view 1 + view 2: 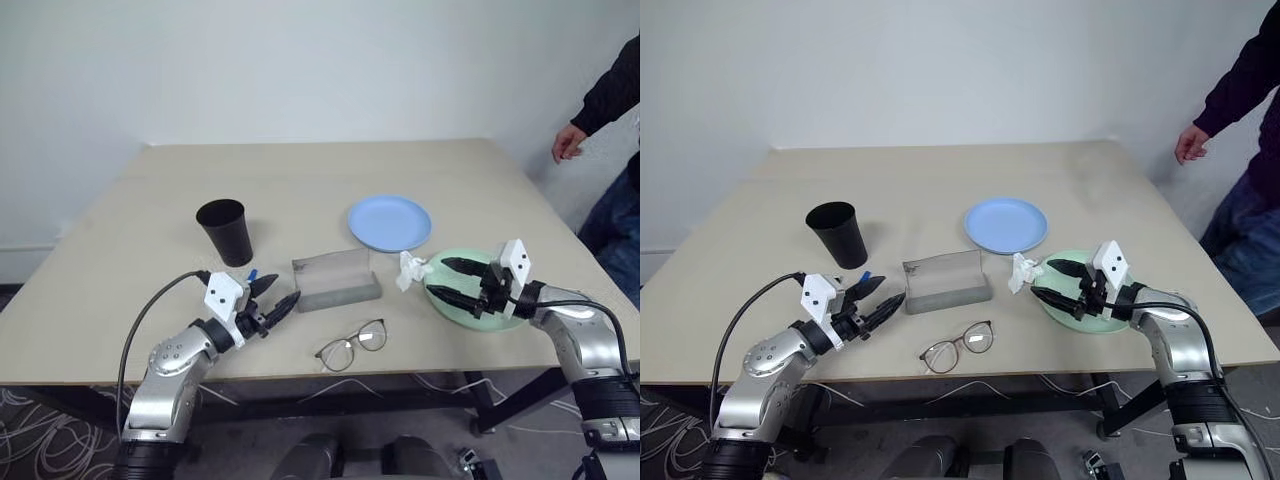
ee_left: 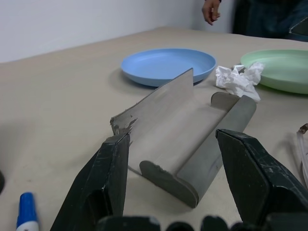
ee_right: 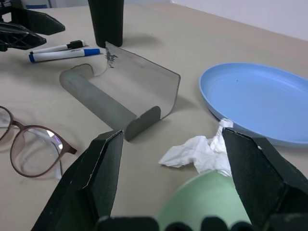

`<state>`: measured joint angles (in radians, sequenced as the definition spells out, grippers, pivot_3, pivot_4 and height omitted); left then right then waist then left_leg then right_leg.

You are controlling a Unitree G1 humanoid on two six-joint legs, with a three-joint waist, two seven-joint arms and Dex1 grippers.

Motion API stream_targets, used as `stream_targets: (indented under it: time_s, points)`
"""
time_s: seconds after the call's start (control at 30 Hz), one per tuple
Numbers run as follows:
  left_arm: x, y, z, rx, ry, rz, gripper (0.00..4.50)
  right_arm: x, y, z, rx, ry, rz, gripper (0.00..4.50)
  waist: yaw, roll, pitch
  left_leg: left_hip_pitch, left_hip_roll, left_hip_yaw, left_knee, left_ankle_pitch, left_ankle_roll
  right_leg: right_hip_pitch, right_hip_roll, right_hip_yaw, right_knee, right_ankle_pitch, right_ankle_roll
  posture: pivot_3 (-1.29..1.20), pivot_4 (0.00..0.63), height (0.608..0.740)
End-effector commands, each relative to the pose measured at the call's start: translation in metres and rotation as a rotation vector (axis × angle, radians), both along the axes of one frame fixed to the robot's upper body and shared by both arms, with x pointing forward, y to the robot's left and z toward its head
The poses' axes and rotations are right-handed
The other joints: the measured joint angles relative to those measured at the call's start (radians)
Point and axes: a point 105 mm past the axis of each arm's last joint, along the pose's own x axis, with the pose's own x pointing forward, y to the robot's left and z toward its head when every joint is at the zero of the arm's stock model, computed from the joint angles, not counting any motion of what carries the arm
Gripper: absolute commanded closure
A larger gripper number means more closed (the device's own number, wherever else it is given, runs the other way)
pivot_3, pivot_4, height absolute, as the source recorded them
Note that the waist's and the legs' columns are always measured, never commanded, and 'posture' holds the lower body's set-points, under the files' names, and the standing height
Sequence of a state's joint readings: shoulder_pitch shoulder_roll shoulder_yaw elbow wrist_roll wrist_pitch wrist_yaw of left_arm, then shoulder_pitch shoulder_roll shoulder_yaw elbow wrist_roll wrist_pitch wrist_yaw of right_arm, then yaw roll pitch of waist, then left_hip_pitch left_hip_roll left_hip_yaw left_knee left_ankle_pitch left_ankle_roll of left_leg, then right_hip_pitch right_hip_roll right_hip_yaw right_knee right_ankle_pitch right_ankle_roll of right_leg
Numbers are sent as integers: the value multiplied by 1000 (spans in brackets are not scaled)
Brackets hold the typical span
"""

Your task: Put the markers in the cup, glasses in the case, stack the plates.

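Observation:
The black cup (image 1: 227,230) stands upright at the left of the table. Two markers lie in front of it, one blue-capped (image 3: 65,54) and one black-capped (image 3: 60,47), right beside my left gripper (image 1: 285,290), which is open and empty and points at the grey case (image 1: 336,280). The case lies open mid-table. The glasses (image 1: 352,345) rest near the front edge. The light blue plate (image 1: 389,222) sits behind the case. My right gripper (image 1: 438,277) hangs open and empty over the mint green plate (image 2: 279,67).
A crumpled white tissue (image 1: 410,270) lies between the case and the green plate. A person's hand (image 1: 568,143) hangs beyond the table's far right corner. The back half of the table (image 1: 300,170) is bare.

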<state>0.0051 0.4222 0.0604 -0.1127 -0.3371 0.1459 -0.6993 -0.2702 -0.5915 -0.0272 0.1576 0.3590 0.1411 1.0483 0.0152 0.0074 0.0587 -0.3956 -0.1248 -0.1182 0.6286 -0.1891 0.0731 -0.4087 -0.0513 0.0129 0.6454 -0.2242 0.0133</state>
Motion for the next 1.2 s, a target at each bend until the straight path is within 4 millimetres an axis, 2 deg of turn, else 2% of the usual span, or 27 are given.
stream_targets:
  time_s: [0.03,0.27,0.4,0.57,0.67,0.77,0.9,1.0,1.1,1.2]
  points:
    - [1,-2,14,-6,-56,3,1530,-1,4,15,13,-55,5,940,0,0,0,0,0,0,0,0,0,0,0,0,0,0,0,0,0,736]
    - [-3,-6,22,-13,-69,4,1530,-1,2,15,14,-65,-14,940,-1,0,0,0,0,0,0,0,0,0,0,0,0,0,0,0,0,736]
    - [-7,-2,22,-2,-57,-6,1530,-3,7,6,8,-48,-30,940,-1,0,0,0,0,0,0,0,0,0,0,0,0,0,0,0,0,736]
    - [-7,2,25,4,-52,-8,1530,1,2,-3,1,-60,-139,940,0,1,0,-1,0,0,-1,0,0,0,0,0,0,0,0,0,0,736]
    - [-7,3,18,14,-20,-17,1530,-4,1,-6,8,-61,-181,940,0,1,0,-1,0,0,-1,0,0,-1,0,0,0,0,0,0,0,736]
    - [-5,3,28,-27,-23,-42,1530,-9,6,2,20,-76,-180,940,0,1,1,-1,0,0,-1,0,0,-1,0,0,0,0,0,0,0,736]
    - [3,-3,21,10,-10,-87,1530,-9,-4,3,2,-86,-244,940,-1,1,1,0,0,0,-1,0,0,-1,0,0,0,0,0,0,0,736]
    - [8,-1,21,2,-12,-76,1530,-10,-5,-1,-13,-78,-279,940,-1,1,1,0,0,0,-1,0,0,-1,0,0,0,0,0,0,0,736]
    - [8,-8,26,-11,-18,-119,1530,-14,-1,3,-2,-74,-279,940,0,1,1,-1,0,0,-2,0,0,-1,0,1,0,0,0,0,0,736]
    - [10,-10,23,5,-17,-130,1530,-16,3,3,-14,-62,-291,940,0,2,1,-1,0,0,-2,0,0,-2,0,1,-1,-1,0,0,0,736]
